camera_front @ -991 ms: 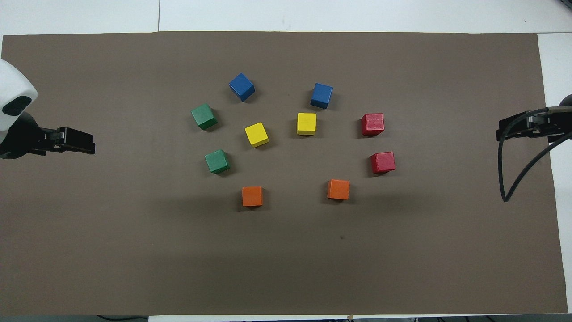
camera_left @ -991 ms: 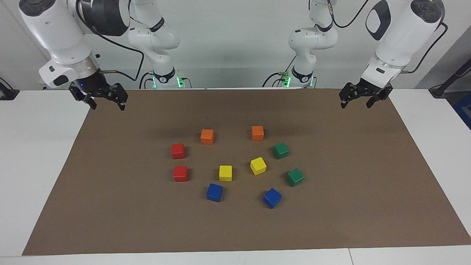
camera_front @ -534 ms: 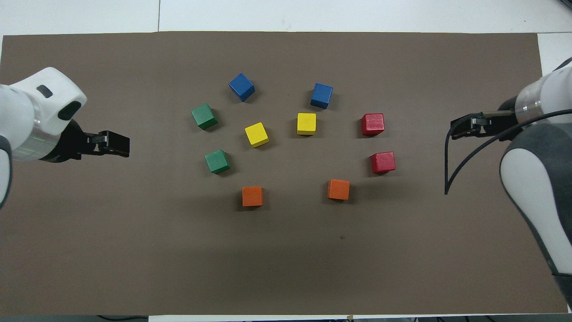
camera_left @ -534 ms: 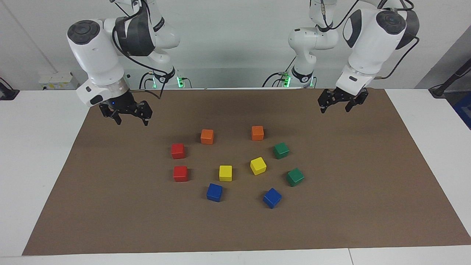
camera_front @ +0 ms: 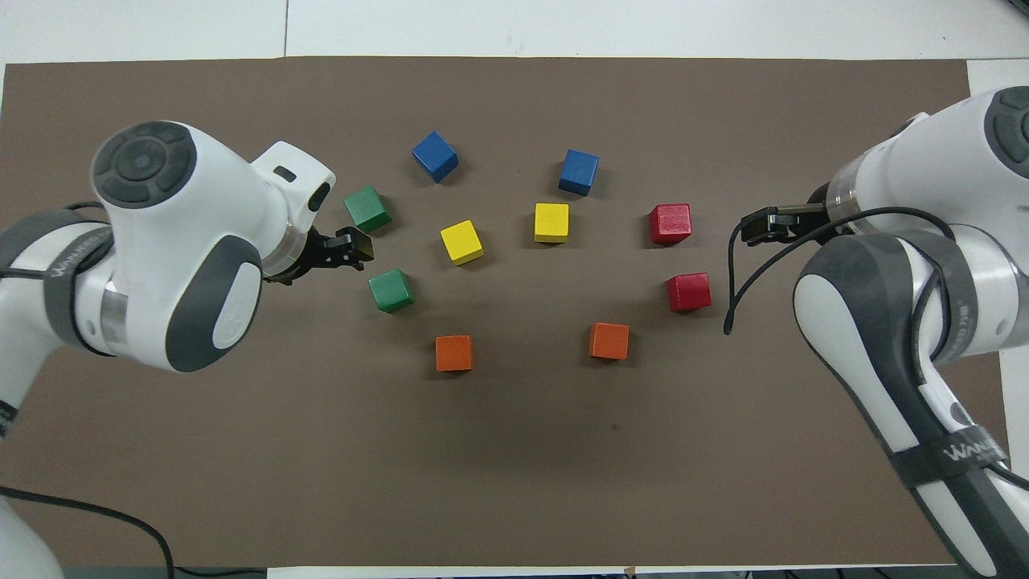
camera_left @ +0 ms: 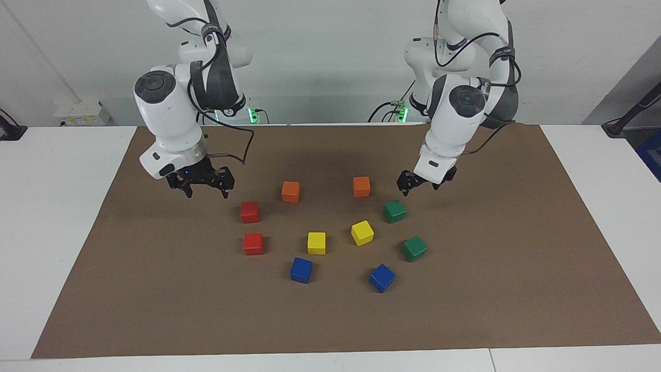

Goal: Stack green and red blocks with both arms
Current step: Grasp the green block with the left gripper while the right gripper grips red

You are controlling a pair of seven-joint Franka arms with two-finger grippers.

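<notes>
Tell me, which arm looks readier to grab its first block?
Probably the left: its open pincer hangs high beside the green blocks. The right pincer, also open, is up beside the red blocks, not over one.

Matt cubes [camera_left: 250, 212] lie on a matt brown paper-like mat [camera_left: 465, 310]; arms [camera_left: 168, 119] glossy white.

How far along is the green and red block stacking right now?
Nothing is stacked: both green blocks and both red blocks sit singly on the mat. The open left gripper hangs by the greens, the open right gripper by the reds. All picking remains.
</notes>
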